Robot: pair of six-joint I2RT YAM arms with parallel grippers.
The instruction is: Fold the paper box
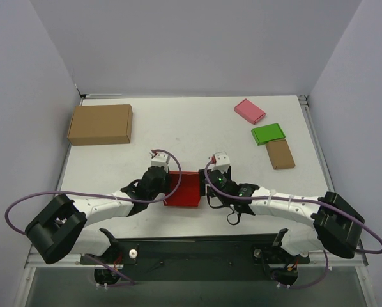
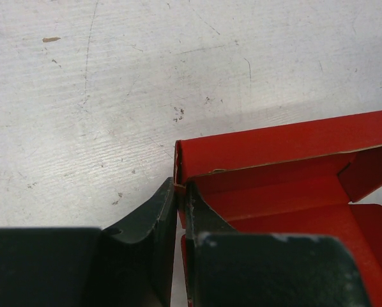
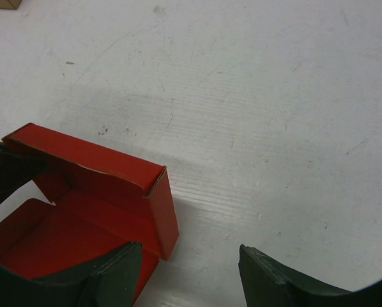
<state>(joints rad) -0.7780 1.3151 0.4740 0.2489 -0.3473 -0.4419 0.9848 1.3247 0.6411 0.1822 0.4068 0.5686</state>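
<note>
The paper box (image 1: 186, 190) lies between the two arms' jaws.

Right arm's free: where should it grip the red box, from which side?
Probably the upright right end wall of the paper box, from the right, one finger inside: it is thin, sits inside the open right gripper, and the left gripper pins the opposite wall.

both arms lie low and stretched inward from the near corners, the left arm (image 1: 105, 204) reaching rightward and the right arm (image 1: 293, 208) reaching leftward, so the two wrists face each other near the middle. the left claw (image 2: 180, 192) has its jaws pinched together on a thin side wall of the paper box (image 2: 287, 147), one finger on each face. the right claw (image 3: 188, 272) has its jaws spread wide, gripping nothing.
</note>
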